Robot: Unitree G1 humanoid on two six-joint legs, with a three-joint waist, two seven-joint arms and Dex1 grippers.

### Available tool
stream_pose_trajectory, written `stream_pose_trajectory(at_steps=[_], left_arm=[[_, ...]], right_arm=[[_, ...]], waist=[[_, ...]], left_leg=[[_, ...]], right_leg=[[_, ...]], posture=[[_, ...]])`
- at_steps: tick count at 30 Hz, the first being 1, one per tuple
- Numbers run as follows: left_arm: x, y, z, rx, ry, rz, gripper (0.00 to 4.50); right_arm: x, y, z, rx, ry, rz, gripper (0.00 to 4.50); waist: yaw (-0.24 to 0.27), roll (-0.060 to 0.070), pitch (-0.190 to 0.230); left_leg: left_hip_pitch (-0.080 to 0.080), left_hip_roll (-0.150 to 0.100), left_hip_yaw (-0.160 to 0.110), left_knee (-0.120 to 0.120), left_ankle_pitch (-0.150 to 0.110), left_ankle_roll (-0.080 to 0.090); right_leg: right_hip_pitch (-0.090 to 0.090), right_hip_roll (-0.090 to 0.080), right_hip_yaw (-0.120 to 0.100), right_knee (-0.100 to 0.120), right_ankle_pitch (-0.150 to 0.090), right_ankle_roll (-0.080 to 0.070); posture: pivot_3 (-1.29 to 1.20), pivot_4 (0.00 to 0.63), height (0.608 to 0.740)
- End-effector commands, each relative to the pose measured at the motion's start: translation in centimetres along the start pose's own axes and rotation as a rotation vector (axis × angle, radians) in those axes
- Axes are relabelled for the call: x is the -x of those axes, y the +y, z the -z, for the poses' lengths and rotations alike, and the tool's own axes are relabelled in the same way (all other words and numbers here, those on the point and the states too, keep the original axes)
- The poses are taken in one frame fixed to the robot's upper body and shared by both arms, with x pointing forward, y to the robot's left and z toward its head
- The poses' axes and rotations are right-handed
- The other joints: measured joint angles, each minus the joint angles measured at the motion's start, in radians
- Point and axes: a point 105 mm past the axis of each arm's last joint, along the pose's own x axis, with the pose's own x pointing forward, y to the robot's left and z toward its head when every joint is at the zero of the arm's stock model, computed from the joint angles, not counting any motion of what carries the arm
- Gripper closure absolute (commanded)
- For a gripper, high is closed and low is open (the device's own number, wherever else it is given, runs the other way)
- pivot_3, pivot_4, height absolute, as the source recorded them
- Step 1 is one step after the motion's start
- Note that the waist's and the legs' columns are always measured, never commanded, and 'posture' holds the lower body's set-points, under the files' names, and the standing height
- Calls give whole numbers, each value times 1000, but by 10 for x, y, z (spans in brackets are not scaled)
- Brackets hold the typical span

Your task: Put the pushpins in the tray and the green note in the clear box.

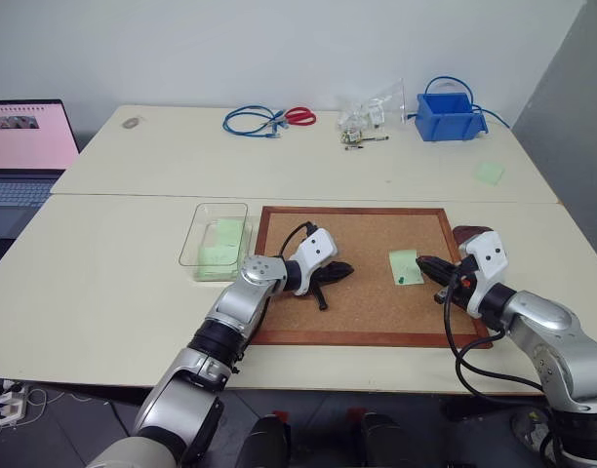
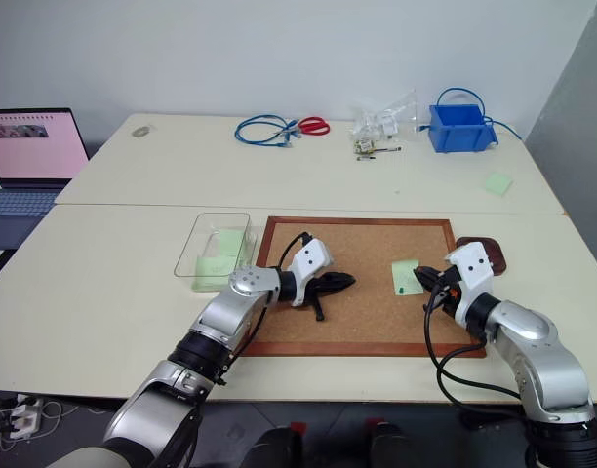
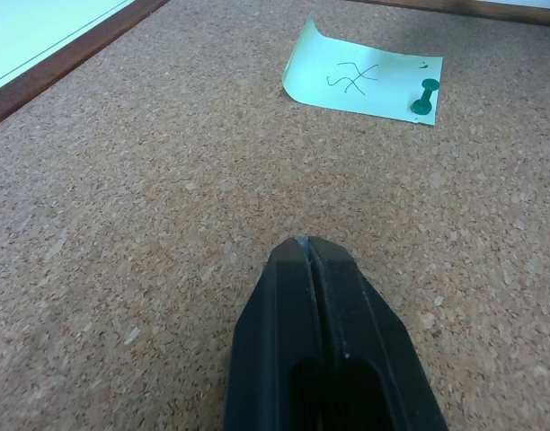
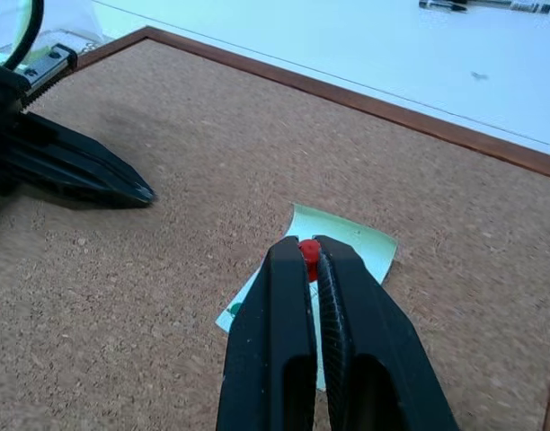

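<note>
Right pincer (image 4: 313,256) is clamped on a red pushpin (image 4: 308,249), head pinched right at the fingertips, hovering just above the green note (image 1: 405,266) right of centre in the head view. Left pincer (image 3: 308,251) is fully closed on nothing, resting low over the cork board (image 1: 367,322) near frame centre, well apart from the note.

Green pushpin (image 3: 425,95) is still stuck through one corner of the note, so the note isn't free yet.

Handling, my read:
- Pins: tiny, hard, smooth heads, easy to squirt out of the fingers. Grip on the head, pull straight out of the cork, keep squeeze steady in transit.
- Note: thin, floppy, one edge already curling up off the board. That lifted edge is the place to pinch; flat edges will be hard to get under.

Tray (image 1: 471,234) sits at the board's right edge, just beyond the right pincer. Clear box (image 1: 217,237) is on the bench just left of the board, some green paper already inside.
</note>
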Motion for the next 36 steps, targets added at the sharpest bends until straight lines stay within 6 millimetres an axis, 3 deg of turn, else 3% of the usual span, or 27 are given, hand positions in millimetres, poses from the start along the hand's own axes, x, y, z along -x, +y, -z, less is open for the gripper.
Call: stream_pose_trajectory(at_steps=[1, 3, 6, 12, 21, 36], left_arm=[[-1, -7, 24, 35, 91, 22, 4500], [-2, -7, 24, 34, 90, 23, 4500], [-2, -8, 23, 33, 89, 31, 4500], [-3, -8, 23, 31, 89, 36, 4500], [-4, -10, 21, 36, 82, 43, 4500], [-1, -9, 23, 41, 87, 37, 4500]], right_arm=[[5, -5, -12, 13, -39, 29, 4435], [6, -13, -13, 5, -44, 73, 4435], [9, -51, -13, 3, -38, 293, 4435], [13, -96, -11, -54, -17, 525, 4435], [2, -120, -6, -110, -3, 585, 4435], [2, -126, -2, -98, 8, 599, 1443]], waist=[[0, 0, 0], [0, 0, 0], [0, 0, 0], [0, 0, 0], [0, 1, -1], [-1, 2, -1]], left_leg=[[0, 0, 0, 0, 0, 0], [0, 0, 0, 0, 0, 0], [0, 0, 0, 0, 0, 0], [0, 0, 0, -1, 0, 0], [0, -1, 1, -1, 0, 0], [0, 0, 2, -1, 0, 0]], right_leg=[[0, 0, 0, 0, 0, 0], [0, 0, 0, 0, 0, 0], [0, 0, 0, 0, 0, 0], [0, 0, 0, 0, 0, 0], [0, -1, 1, 0, 0, 0], [-1, -1, 1, 0, 0, 0]], posture=[[0, 150, 740], [0, 150, 740], [0, 150, 740], [0, 150, 740], [0, 150, 740], [0, 150, 740]])
